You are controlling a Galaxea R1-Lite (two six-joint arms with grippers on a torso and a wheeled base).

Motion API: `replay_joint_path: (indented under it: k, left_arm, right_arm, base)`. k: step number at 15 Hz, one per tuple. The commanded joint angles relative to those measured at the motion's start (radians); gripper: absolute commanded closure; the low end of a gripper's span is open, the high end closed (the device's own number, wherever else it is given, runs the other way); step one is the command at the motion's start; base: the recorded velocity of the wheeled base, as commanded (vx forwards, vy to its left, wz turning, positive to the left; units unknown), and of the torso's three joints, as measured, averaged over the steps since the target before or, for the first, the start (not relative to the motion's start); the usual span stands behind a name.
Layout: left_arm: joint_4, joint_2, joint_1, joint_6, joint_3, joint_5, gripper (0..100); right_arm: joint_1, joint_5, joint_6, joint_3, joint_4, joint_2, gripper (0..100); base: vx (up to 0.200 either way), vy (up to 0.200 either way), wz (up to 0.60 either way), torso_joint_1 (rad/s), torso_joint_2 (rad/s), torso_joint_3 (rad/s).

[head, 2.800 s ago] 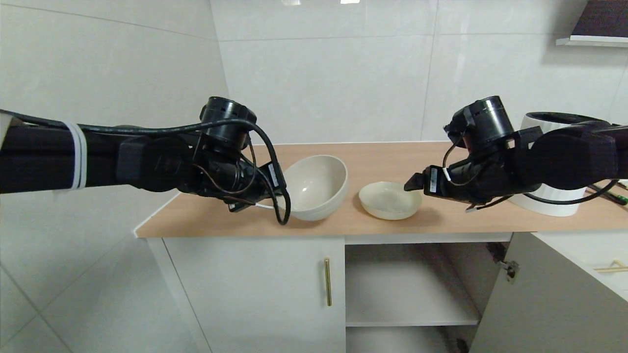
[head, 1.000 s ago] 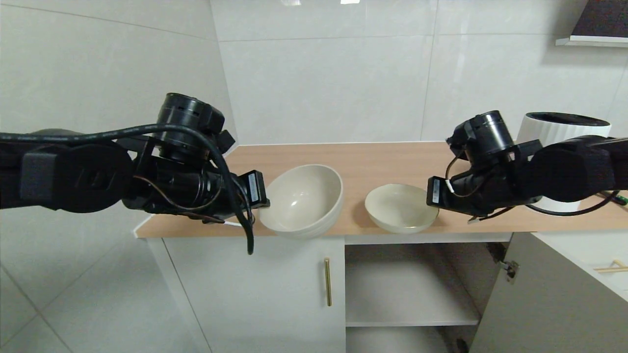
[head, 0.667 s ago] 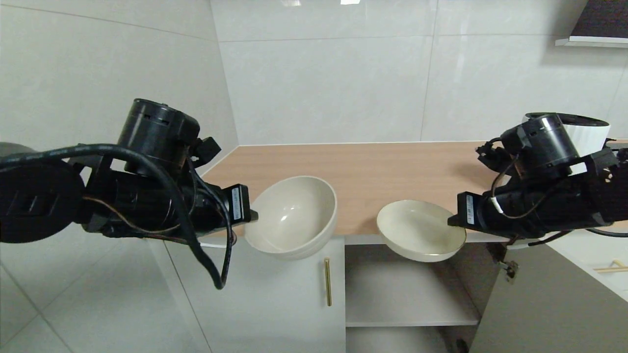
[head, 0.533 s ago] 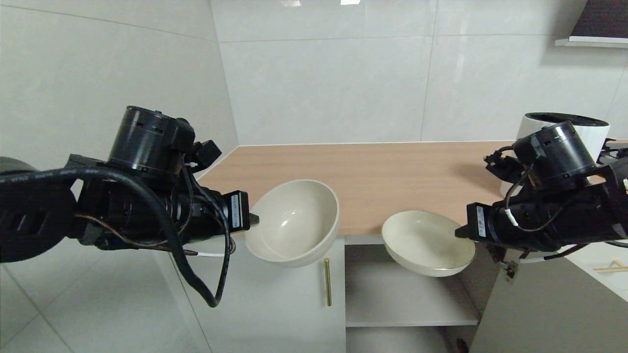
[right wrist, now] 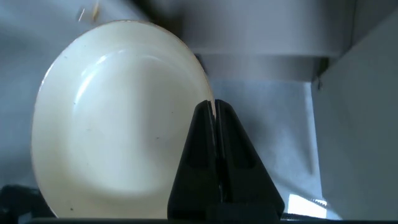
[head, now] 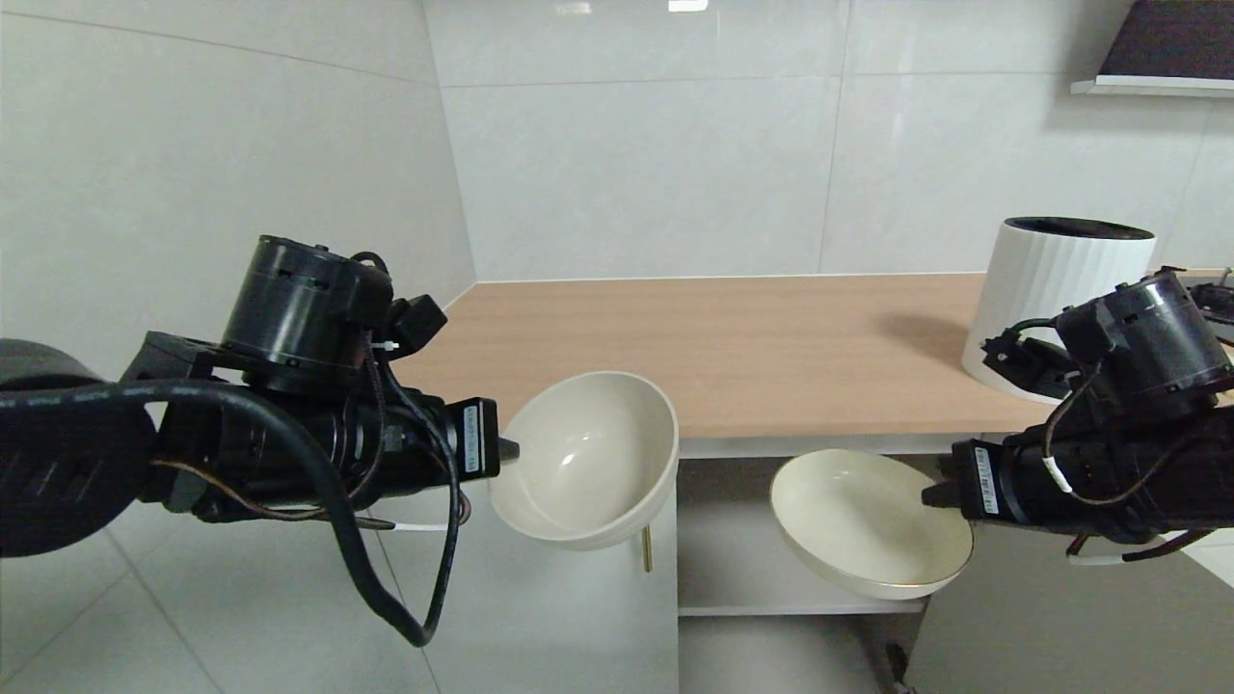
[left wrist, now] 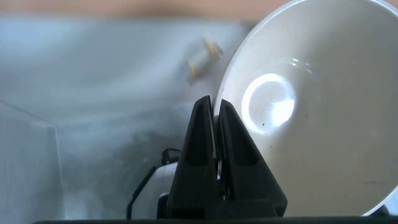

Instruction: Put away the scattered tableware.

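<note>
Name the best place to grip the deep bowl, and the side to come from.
The rim of the deep bowl, pinched from the robot's left, as the left gripper does now: the thin lip suits a narrow pinch, while the rounded wall looks too wide to span. The right gripper holds the shallow bowl likewise, from its right.

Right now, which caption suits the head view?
Left hand holds a deep bowl, right hand a shallow bowl, before the open cabinet.
</note>
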State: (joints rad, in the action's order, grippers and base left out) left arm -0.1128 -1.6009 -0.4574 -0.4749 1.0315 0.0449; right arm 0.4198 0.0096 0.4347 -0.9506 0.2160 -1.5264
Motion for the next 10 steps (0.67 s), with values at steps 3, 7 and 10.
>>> replay_joint_path:
  k: [3, 7, 10]
  left_arm:
    - [-0.001, -0.037, -0.009, 0.001, -0.002, 0.0, 100]
    - [-0.001, -0.047, -0.01, 0.001, -0.002, 0.064, 100]
    - [-0.002, -0.062, -0.01, -0.001, 0.002, 0.072, 100]
  right_arm:
    - [-0.009, 0.0, -0.001, 0.006, -0.006, -0.006, 100]
    - [-0.01, -0.002, 0.001, 0.009, -0.027, -0.024, 100]
    - [-0.012, -0.002, 0.001, 0.01, -0.033, -0.047, 100]
  base:
    - [0.0, 0.0, 0.0, 0.0, 0.0, 0.0]
    - [0.0, 0.0, 0.0, 0.0, 0.0, 0.0]
    - [0.0, 0.0, 0.0, 0.0, 0.0, 0.0]
